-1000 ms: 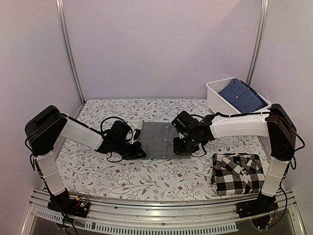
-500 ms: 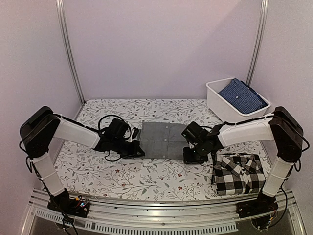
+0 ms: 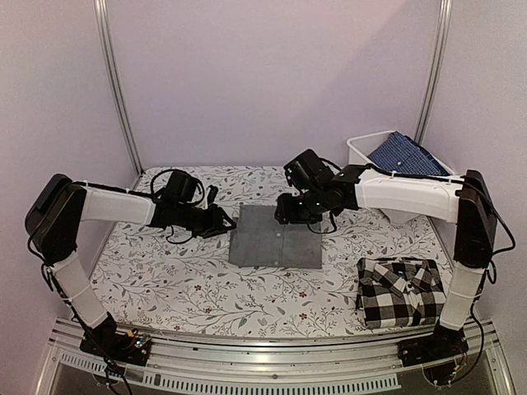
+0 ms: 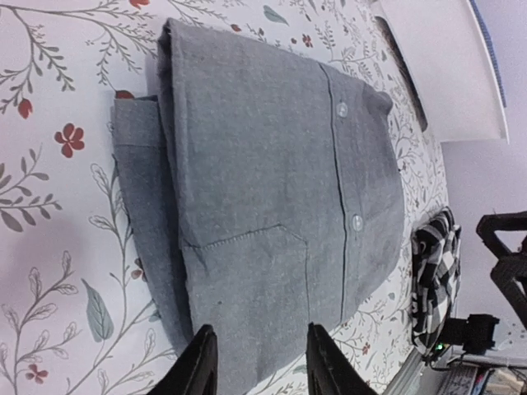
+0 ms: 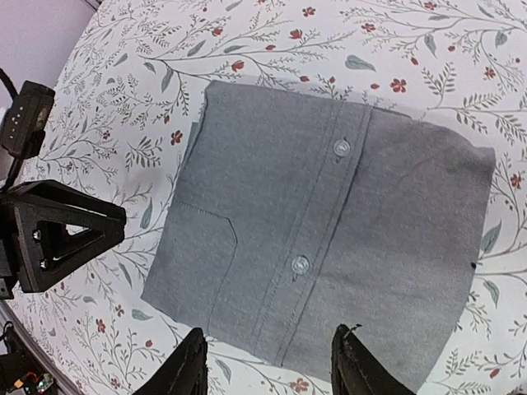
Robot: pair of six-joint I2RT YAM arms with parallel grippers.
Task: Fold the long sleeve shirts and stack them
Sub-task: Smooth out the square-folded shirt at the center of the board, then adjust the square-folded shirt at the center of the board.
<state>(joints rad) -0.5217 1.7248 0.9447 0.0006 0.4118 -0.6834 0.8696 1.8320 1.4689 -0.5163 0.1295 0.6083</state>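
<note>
Floral table [image 3: 165, 284], folded grey shirt [image 3: 272, 240] between left tool [image 3: 226, 221] and right tool [image 3: 286, 216], both gaping

Grey shirt [image 4: 272, 189] cropped in left wrist view

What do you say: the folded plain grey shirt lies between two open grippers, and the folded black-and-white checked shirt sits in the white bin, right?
No: the folded black-and-white checked shirt lies on the floral table, front right, not in the white plastic bin, which holds blue cloth. The top external view shows this. The rest holds.
</note>
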